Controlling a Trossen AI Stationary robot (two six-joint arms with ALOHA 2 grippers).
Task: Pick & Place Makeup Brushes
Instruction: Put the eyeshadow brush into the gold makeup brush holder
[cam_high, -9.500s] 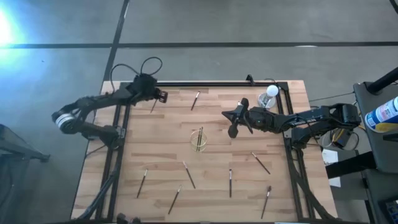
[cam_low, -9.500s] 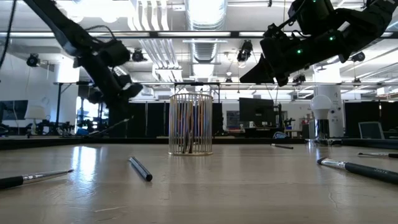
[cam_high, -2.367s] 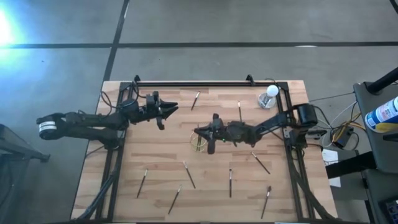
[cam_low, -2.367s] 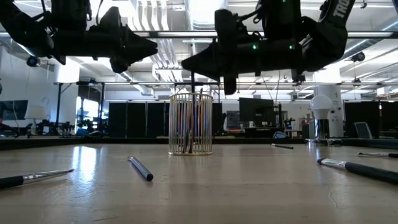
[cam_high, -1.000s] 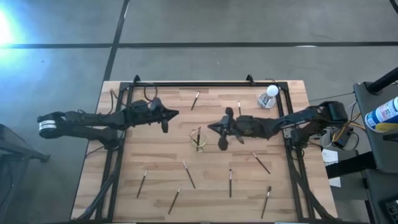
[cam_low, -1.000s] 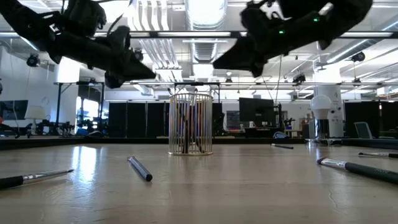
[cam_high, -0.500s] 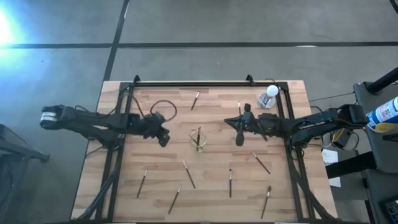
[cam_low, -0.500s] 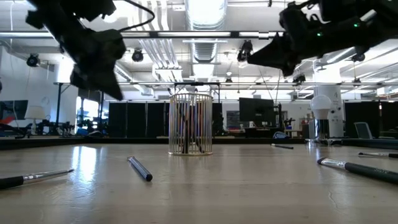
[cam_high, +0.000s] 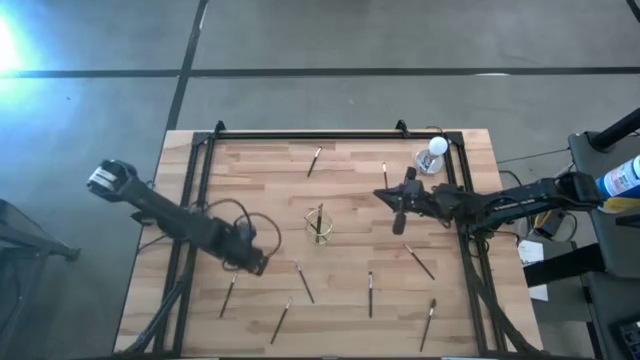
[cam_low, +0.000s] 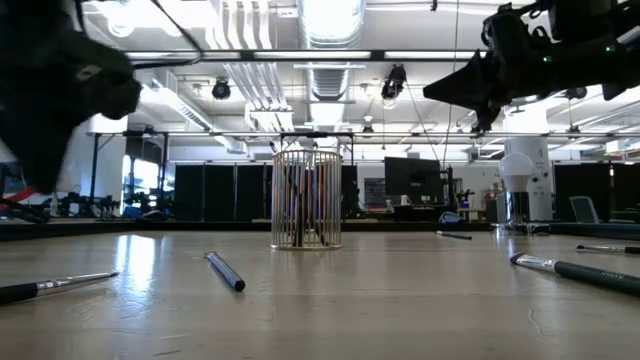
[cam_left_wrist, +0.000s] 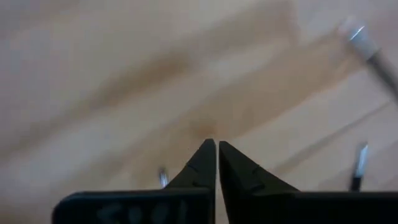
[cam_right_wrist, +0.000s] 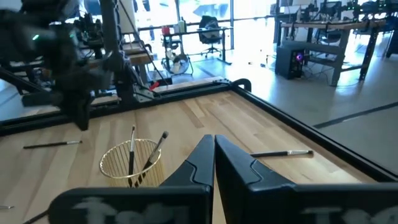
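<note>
Two claws clenched and empty, left claw (cam_high: 258, 265) low over worktop (cam_high: 260, 185) beside loose makeup brushes (cam_high: 228, 294), right claw (cam_high: 399, 222) raised beyond wire holder (cam_high: 320, 224).

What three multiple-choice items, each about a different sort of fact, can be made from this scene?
1. The wire cup stands:
A. near the middle of the table
B. at a table corner
C. on the floor

2. The round-topped object by the far right corner is:
A. red
B. white
C. green

3. On the right gripper, the jaws are:
A. wide open
B. shut on a brush
C. shut, holding nothing

Answers:
1 A: the high view shows the cup mid-table between both arms.
2 B: its top is plainly white.
3 C: the right wrist view shows the tips together with nothing between them.
</note>
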